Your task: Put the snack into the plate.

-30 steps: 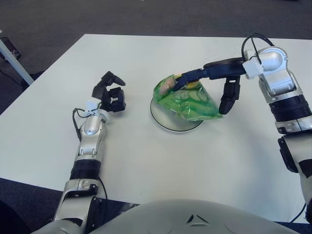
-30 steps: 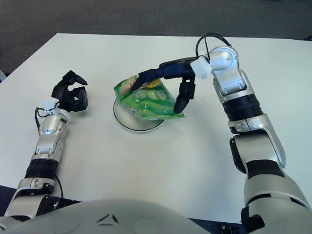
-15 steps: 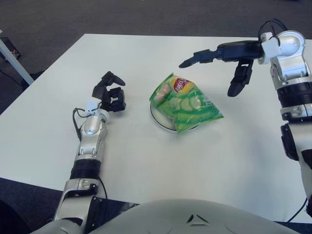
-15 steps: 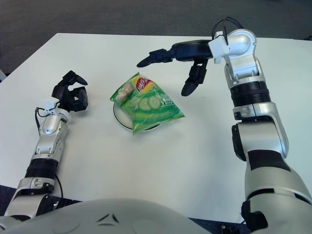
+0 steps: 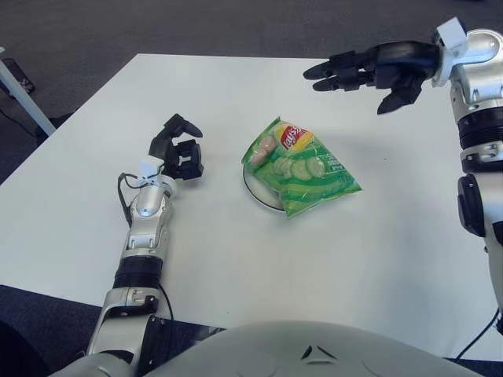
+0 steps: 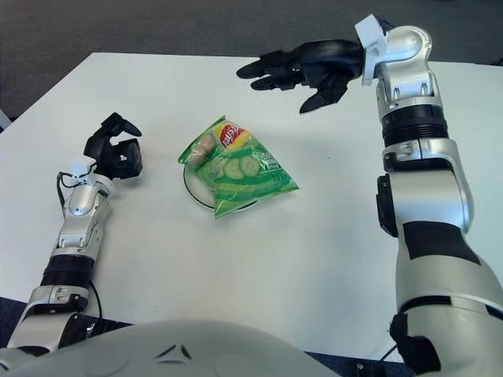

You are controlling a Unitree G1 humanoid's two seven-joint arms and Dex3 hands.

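Note:
A green snack bag (image 5: 300, 166) lies on the small white plate (image 5: 253, 188) near the middle of the white table, covering most of it and overhanging its right side. My right hand (image 5: 363, 69) hovers high above the table behind and to the right of the bag, fingers spread, holding nothing. My left hand (image 5: 178, 151) shows to the left of the plate, fingers curled, with nothing in it.
The white table (image 5: 236, 259) stretches around the plate on every side. Dark carpet lies beyond its far edge, and a white leg of another piece of furniture (image 5: 22, 98) shows at the far left.
My right hand let go of the bag, which dropped flat onto the plate. The hand then rose up and back, away from it. The left hand stayed still.

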